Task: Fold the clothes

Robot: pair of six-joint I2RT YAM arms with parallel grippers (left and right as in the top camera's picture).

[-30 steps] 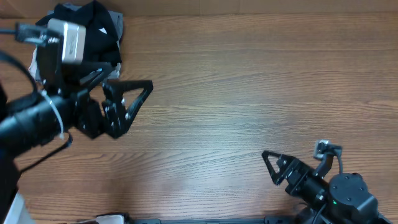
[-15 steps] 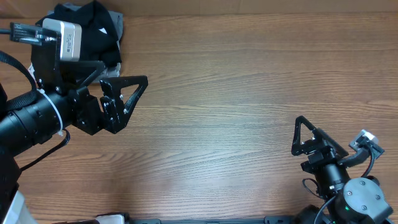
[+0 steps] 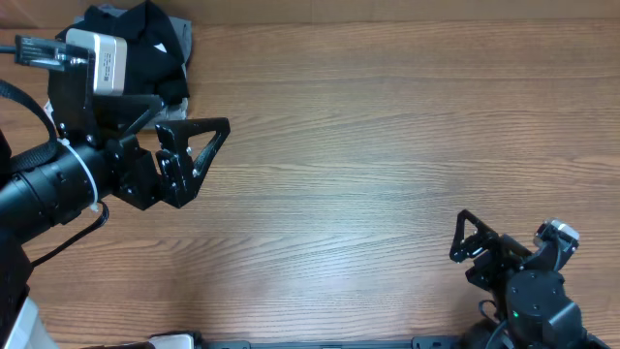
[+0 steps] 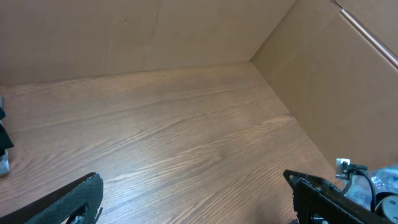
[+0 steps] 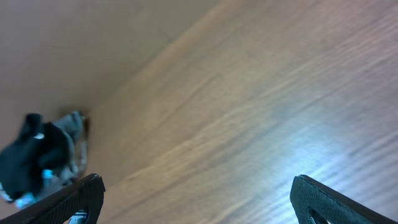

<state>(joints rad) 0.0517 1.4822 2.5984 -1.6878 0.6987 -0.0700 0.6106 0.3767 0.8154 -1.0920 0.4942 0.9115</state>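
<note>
Nothing readable is showing in any view: no text, label, brand, number or sign is coming through clearly enough to make out. The clothes, lying at ten o'clock on the table in the overhead view, are showing only as a dark heap. Any marking on them is coming out too small and blurred to read.

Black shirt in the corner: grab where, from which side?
Black shirt: likely its exposed right edge, from the table side with the open left gripper. It's a bunched heap, no collar or sleeve showing; the left arm hides its left.
</note>
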